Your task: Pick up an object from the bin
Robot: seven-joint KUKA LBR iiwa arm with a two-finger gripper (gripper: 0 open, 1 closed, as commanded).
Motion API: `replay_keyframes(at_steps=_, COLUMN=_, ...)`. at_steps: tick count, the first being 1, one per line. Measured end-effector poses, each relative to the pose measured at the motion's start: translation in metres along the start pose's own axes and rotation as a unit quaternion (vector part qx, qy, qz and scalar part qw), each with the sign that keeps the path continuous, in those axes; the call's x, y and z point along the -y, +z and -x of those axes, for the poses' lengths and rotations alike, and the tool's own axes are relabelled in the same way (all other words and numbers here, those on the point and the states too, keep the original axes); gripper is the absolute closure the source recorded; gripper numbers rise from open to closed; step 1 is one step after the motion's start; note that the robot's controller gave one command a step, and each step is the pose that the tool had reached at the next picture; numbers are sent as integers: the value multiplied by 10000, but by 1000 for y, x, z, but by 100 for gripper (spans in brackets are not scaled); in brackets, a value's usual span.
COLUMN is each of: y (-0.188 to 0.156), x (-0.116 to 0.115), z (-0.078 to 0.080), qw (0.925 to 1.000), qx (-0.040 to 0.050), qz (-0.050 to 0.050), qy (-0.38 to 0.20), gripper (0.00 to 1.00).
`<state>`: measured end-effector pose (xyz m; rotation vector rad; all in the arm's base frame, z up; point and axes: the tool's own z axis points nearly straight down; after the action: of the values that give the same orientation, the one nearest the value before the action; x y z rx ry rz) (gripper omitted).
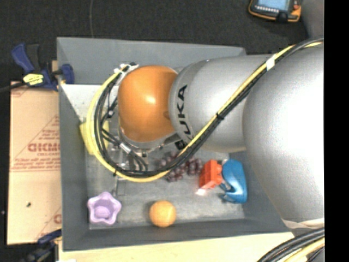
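Several loose things lie along the near side of the bin (158,52). Closest to the gripper (126,158) are a lilac flower-shaped cup (103,208) in the near left corner and a dark purple grape bunch (182,169) just to the gripper's right. The gripper sits low over the left-middle floor, under the wrist's orange cover (144,102); whether it is parted or closed cannot be told. The silver arm (240,102) slants in from the right. Farther off lie an orange ball (162,213), a red block (210,174) and a blue piece (235,182) touching the block.

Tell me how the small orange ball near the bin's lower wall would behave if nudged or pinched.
The orange ball looks round, so a nudge would probably send it rolling: it lies apart on the bin floor, nothing touching it. Its curved surface may slip out of an off-centre pinch.
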<state>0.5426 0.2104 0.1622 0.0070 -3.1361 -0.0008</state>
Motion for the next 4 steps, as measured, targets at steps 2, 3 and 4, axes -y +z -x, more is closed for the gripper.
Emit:
replay_keyframes(at_steps=2, y=92, x=-29, z=-31, qw=9996, qx=37, qz=18, qy=-279, gripper=0)
replay_keyframes(at_steps=3, y=15, x=-27, z=-48, qw=9973, qx=109, qz=26, qy=-723, gripper=0)
replay_keyframes(at_steps=4, y=63, x=28, z=-48, qw=9252, qx=8, qz=-9, qy=-3795, gripper=0)
